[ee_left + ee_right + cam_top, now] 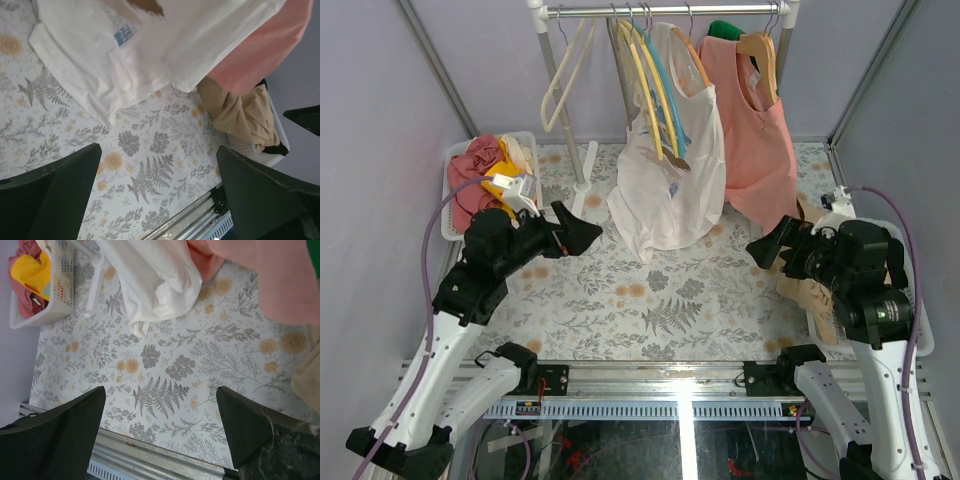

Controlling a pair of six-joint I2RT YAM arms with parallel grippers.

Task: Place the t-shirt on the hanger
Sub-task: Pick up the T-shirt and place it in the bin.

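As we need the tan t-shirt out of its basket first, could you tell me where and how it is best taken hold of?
Probably a raised fold atop the t-shirt, from above with the right pincer: it lies crumpled in the white basket beside that arm, no flat edge showing.

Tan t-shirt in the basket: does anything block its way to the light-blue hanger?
Probably. The soft tan t-shirt lies in a white basket at the right; the thin light-blue plastic hanger hangs on the rail, packed against yellow hangers and a white printed shirt, with a salmon-pink top hanging in between.
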